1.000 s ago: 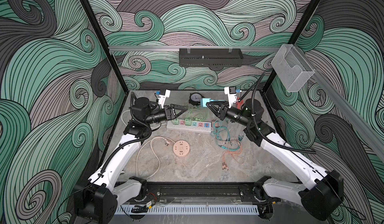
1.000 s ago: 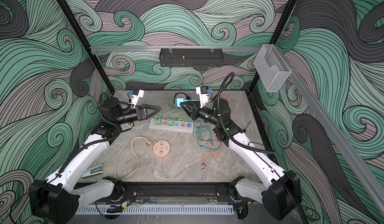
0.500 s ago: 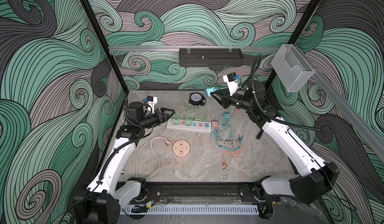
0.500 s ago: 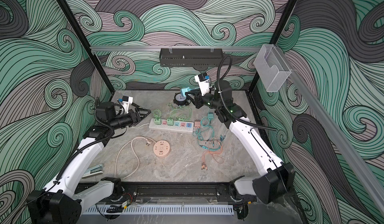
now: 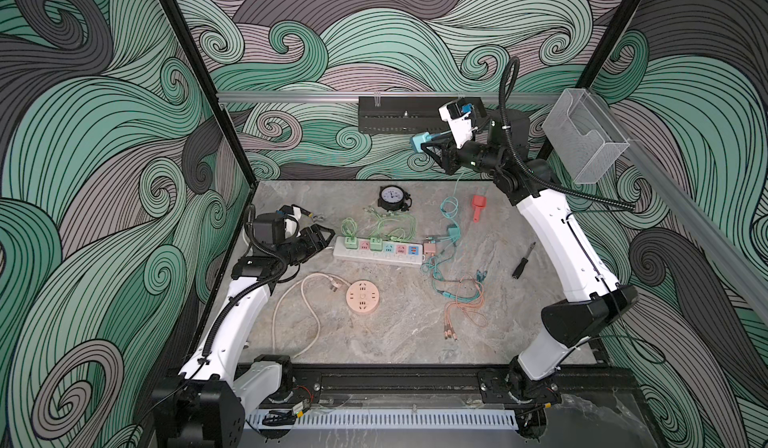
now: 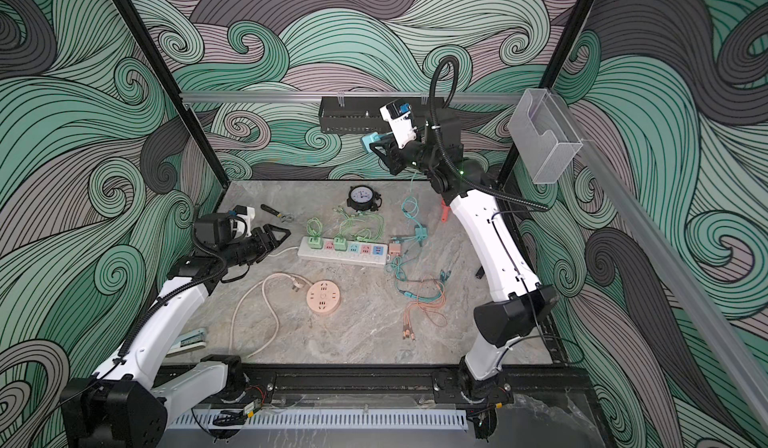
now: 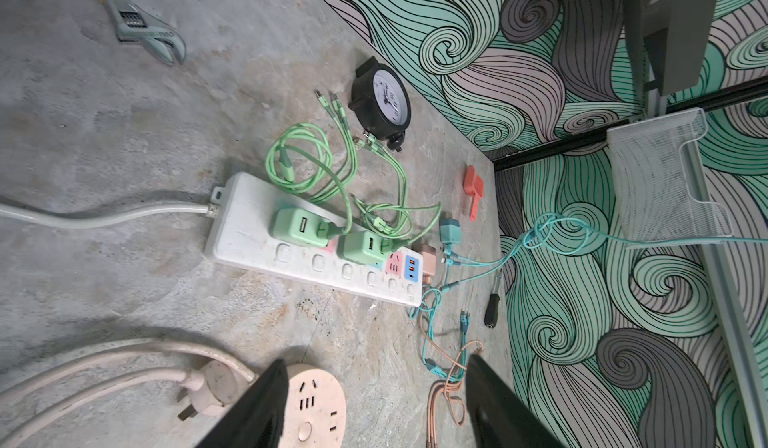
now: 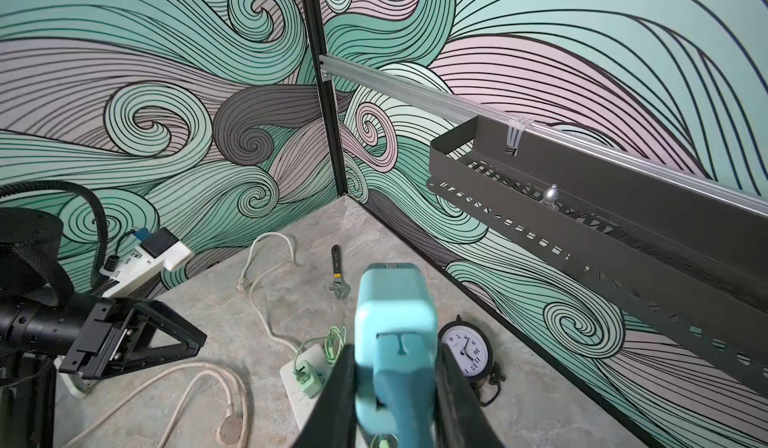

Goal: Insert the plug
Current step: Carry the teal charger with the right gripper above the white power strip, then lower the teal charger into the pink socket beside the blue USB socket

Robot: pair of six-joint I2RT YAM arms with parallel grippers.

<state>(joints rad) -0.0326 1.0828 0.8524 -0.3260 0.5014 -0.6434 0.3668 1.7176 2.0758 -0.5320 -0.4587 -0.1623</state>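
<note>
Surveying cluttered tabletop (image 5: 395, 342). Noting wall-hung black basket (image 5: 390, 113) holding one small silver knob (image 8: 550, 194); clear bin (image 5: 582, 138) appearing empty. Noting power strip (image 5: 378, 258) carrying two green chargers (image 7: 299, 228), other sockets (image 5: 401, 250) free. Finding right jaws clenching blue plug (image 5: 417, 140) high over tabletop's rear, well apart from strip, likely clearing cables (image 5: 451, 209). Finding left jaws released, empty, beside strip's cord end, probably for bracing.

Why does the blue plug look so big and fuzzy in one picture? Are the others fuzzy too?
Right wrist view: the blue plug sits close to the lens, so it looms large and soft, while the clock behind is sharper. Left wrist view: only the dark fingers at the edge blur; the power strip is crisp. Both top views: evenly lit, sharp.
</note>
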